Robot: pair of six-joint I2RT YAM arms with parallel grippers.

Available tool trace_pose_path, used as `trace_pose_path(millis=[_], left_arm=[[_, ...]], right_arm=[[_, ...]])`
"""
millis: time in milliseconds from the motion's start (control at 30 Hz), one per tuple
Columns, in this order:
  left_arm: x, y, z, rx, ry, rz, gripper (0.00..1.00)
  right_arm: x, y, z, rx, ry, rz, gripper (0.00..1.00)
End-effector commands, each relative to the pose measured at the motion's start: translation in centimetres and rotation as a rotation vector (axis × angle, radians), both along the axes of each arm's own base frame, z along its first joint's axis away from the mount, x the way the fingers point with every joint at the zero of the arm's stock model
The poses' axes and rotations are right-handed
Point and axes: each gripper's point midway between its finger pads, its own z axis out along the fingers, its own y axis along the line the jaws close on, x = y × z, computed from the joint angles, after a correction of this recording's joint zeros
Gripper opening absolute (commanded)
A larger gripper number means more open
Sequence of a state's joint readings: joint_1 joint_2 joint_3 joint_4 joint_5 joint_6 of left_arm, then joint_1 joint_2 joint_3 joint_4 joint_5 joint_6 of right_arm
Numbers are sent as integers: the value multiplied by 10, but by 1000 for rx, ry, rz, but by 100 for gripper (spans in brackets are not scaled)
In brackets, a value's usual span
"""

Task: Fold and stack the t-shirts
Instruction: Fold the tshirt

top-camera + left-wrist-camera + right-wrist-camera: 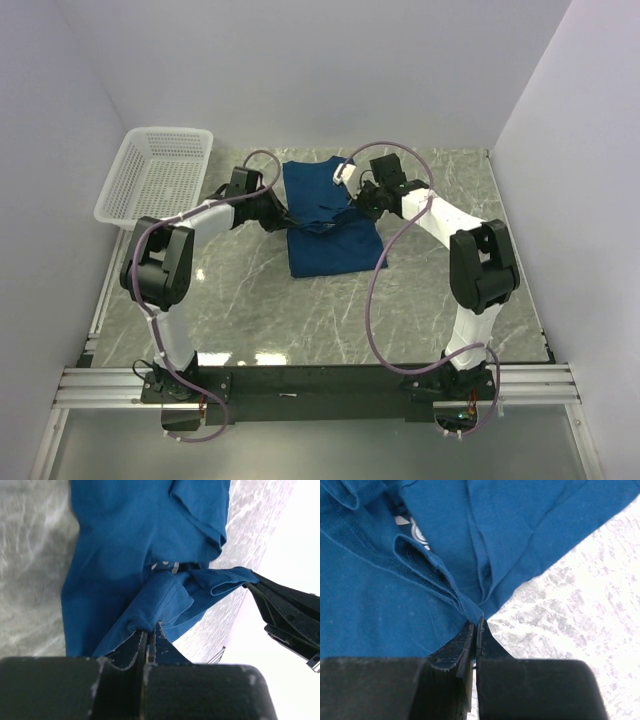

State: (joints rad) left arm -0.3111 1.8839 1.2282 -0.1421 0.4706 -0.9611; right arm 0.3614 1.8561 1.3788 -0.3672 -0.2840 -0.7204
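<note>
A dark blue t-shirt (330, 215) lies on the marble table toward the back, partly folded over itself. At its left edge my left gripper (291, 221) is shut on a pinch of the cloth; the left wrist view shows the fabric (165, 595) bunched at my gripper's (148, 628) closed tips. My right gripper (354, 209) is shut on the shirt's right edge, and in the right wrist view a folded hem (465, 602) runs into its (476, 625) closed tips. A scrap of pale print (415, 530) shows between folds. The cloth is lifted between both grippers.
A white mesh basket (160, 172) stands at the back left of the table, close to the left arm. White walls close in the table on three sides. The right arm's black fingers (285, 615) show at the right of the left wrist view.
</note>
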Motion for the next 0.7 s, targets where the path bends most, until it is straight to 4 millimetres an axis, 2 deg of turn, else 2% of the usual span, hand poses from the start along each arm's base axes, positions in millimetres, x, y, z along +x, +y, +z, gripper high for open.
trace_pose_path(millis=[0,67,200,233,267,367,400,433,467,500,533,567,600,633,667], left_arm=[[20,2,14,-5,-56,-12,1],[27,7,12,4,-57,5,1],[43,6,11,-9,-64,-4,1],[47,4,14,-22,-77,-11,3],[50,5,15,-32,-81,-12,22],[69,11,39,-23,-168,11,47],[77,14,62,-18,-232,16,51],[83,19,74,-2,-268,38,53],[86,25,83,11,-286,55,55],[89,29,109,20,-349,58,56],[90,35,118,47,-374,82,56],[85,40,138,58,-412,90,56],[78,44,136,79,-418,87,56],[71,46,138,86,-424,84,56],[63,49,139,93,-431,82,56]], right_arm=[[27,0,23,26,-75,-56,0],[31,0,17,23,-65,-76,0],[43,-4,18,38,-98,-145,0],[48,-4,20,64,-104,-201,6],[57,-11,23,57,-133,-261,29],[74,-20,35,110,-164,-437,55],[78,-23,43,114,-176,-473,57],[78,-24,46,143,-169,-507,58],[78,-27,58,169,-183,-522,61],[75,-25,60,188,-172,-512,62],[72,-27,64,195,-173,-515,62],[65,-27,74,212,-164,-488,62],[56,-27,72,207,-140,-459,63],[40,-9,72,233,-93,-294,62],[6,-5,66,217,22,-170,61]])
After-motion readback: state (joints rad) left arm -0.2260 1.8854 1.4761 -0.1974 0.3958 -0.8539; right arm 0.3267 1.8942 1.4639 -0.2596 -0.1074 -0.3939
